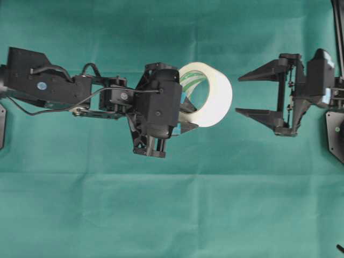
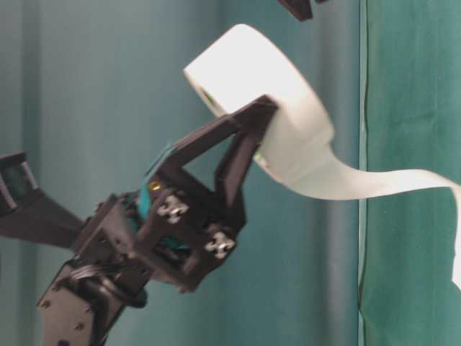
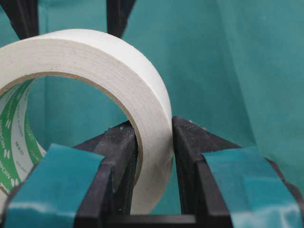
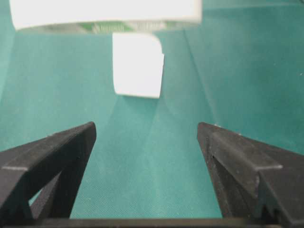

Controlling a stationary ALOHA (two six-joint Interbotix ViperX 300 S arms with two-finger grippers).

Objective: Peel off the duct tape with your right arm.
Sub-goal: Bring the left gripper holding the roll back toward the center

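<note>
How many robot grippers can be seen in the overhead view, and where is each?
2. The left gripper sits left of centre, its jaws pinching the wall of the duct tape. The right gripper is at the right edge, jaws spread wide and apart from the roll.

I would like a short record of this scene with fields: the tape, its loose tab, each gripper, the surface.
tape: white duct tape roll, held up off the cloth
tab: loose tab hangs free from the roll, toward the right gripper
left gripper: shut on the roll's wall, one finger inside the ring, one outside
right gripper: open, apart from the roll, holds nothing
surface: green cloth
</note>
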